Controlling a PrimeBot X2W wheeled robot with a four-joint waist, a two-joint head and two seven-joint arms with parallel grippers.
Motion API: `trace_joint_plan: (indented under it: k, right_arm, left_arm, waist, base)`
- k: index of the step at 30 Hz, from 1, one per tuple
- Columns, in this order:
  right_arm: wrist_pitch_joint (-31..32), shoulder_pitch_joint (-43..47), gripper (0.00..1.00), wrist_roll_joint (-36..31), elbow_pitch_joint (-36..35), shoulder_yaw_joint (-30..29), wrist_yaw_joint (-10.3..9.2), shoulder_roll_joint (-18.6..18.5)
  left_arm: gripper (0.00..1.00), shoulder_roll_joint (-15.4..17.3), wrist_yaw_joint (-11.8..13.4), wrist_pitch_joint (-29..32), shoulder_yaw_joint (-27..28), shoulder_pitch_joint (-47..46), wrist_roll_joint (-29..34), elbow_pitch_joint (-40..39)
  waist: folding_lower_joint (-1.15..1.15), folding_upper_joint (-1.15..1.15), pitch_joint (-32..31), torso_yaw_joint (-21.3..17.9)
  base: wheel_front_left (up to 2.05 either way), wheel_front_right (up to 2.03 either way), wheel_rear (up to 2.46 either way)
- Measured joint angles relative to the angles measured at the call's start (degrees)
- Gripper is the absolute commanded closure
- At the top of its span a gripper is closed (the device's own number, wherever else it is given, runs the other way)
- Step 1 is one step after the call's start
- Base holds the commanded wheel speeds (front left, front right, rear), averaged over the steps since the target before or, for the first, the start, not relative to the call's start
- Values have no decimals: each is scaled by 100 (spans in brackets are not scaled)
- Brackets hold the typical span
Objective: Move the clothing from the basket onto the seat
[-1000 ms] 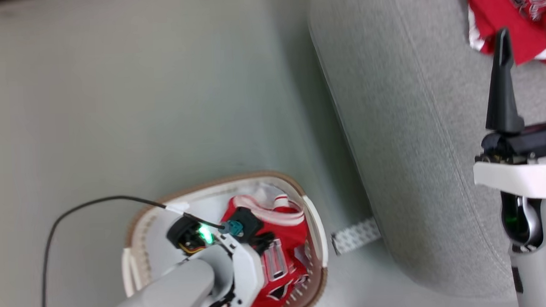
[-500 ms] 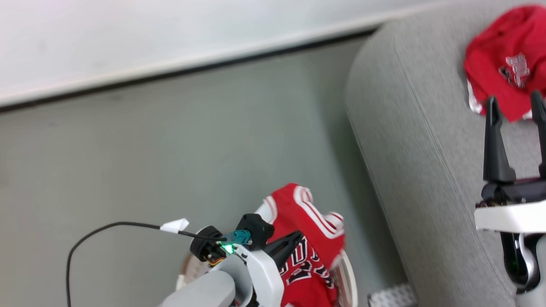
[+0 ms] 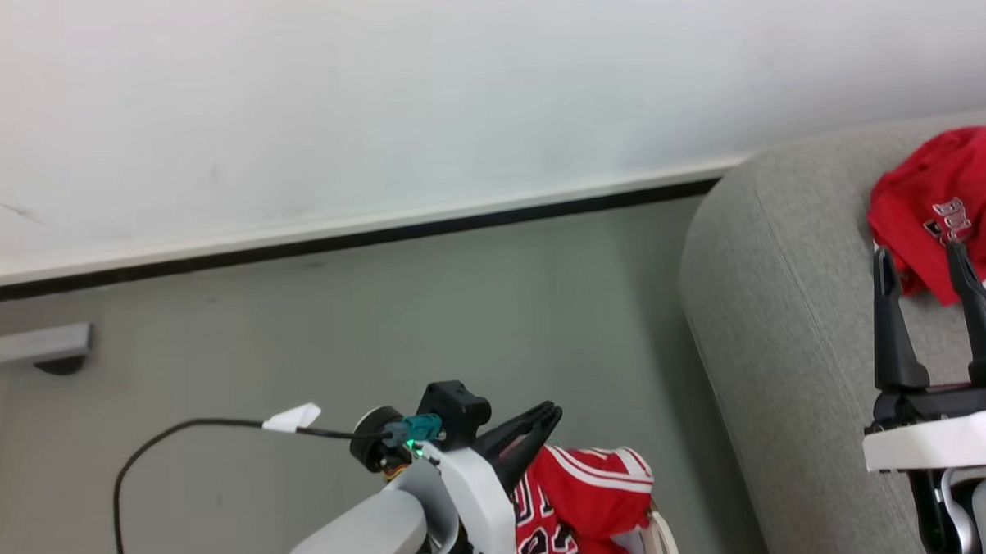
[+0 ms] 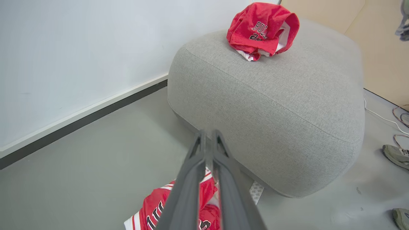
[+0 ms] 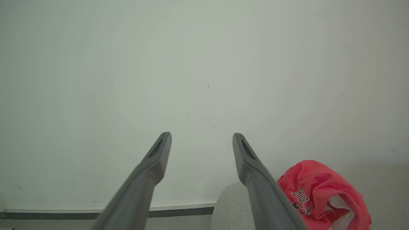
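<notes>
The left gripper [image 3: 549,413] has its jaws all but shut on nothing, above a red jersey [image 3: 592,496]. No cloth is pinched between the fingers, and the tips stand bare and almost together. The jersey lies below them, with its white-striped trim and black lettering showing. It lies heaped in the basket [image 3: 663,542], of which a sliver of white edge shows at the bottom of the head view. To the robot's right stands the grey seat [image 3: 790,316], near the basket and apart from the jersey in it. A second jersey [image 3: 949,199] lies crumpled on the seat's top, toward the white wall [image 3: 454,90]. The right gripper [image 3: 919,254] hovers over the seat, jaws released and wide apart with nothing between them, near the second jersey.
</notes>
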Motion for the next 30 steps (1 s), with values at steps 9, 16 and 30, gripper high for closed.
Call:
trace_joint_plan:
  k: [9, 16, 30]
  right_arm:
    - [0, 314, 0, 88, 64, -40, 1, -157]
    - [0, 602, 0, 159, 86, -34, 1, -246]
    - [0, 917, 0, 250, 75, 212, 0, -131]
  left_arm:
    - [0, 321, 261, -1, 806, 480, 304, -704]
    - [0, 754, 659, -1, 1849, 1043, 435, -1511]
    - [0, 1087, 1165, -2, 4453, 2769, 1227, -2927]
  waist:
    - [0, 0, -411, 290]
    - [1, 0, -710, 546]
    - [1, 0, -871, 750]
  base:
    - [0, 0, 0]
    - [0, 0, 0]
    - [0, 0, 0]
